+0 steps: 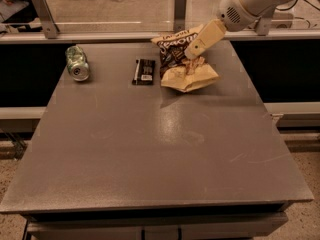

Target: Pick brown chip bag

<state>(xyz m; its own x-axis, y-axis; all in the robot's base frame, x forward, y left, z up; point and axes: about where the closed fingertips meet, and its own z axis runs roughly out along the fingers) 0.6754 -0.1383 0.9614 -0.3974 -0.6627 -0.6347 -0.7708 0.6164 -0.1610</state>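
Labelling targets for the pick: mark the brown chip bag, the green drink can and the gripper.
brown chip bag (186,78): camera view, on its tan lower part.
green drink can (76,63): camera view, on its side wall.
gripper (189,52): camera view, at its tip, over the bag's top.

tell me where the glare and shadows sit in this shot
Camera view: dim, warm light; a soft sheen on the table just in front of the brown chip bag; a short dark shadow under the bag's near edge; the gripper, pale and well lit, is over the bag's dark upper part.
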